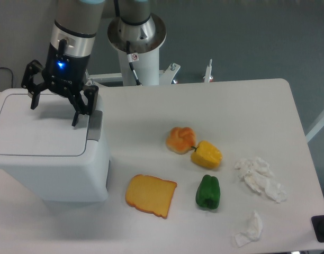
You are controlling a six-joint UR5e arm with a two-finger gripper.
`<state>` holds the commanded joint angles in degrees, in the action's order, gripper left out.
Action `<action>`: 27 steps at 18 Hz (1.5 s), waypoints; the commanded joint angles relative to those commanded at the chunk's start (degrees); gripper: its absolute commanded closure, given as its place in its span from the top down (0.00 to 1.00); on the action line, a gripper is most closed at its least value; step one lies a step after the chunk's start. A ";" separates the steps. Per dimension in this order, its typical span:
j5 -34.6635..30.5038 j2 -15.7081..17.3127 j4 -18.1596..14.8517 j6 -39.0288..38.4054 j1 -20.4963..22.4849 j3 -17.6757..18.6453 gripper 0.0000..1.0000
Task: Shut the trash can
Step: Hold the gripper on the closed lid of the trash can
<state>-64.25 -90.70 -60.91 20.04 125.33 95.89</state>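
Fixed camera: the trash can (48, 159) fills the left of the frame, its flat lid (37, 127) apparently already down. The gripper (53, 114) hangs over the lid with fingers spread wide, holding nothing. To finish well, press evenly near the grey latch tab (94, 125). Counted: one trash can, one bread slice (150, 195), one orange-brown bun (180, 139), two peppers, two crumpled tissues.

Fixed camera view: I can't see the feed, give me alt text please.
An open gripper hangs over the flat, lowered lid of a white trash can at the table's left. To its right lie a bread slice, an orange bun, yellow pepper and green pepper, plus crumpled tissues.
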 joint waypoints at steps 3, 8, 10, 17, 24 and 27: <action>0.00 -0.09 0.00 0.00 -0.09 0.09 1.00; 0.00 -0.26 -0.18 0.00 0.00 -0.44 1.00; -0.09 -0.35 -0.18 0.00 0.09 -0.44 1.00; -0.09 -0.70 -0.09 0.00 0.26 -0.44 1.00; -0.09 -0.62 -0.18 0.00 0.70 -0.62 1.00; 0.18 -0.62 -0.26 -0.09 0.79 -1.49 1.00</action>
<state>-64.07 -91.32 -61.17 19.95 126.12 94.40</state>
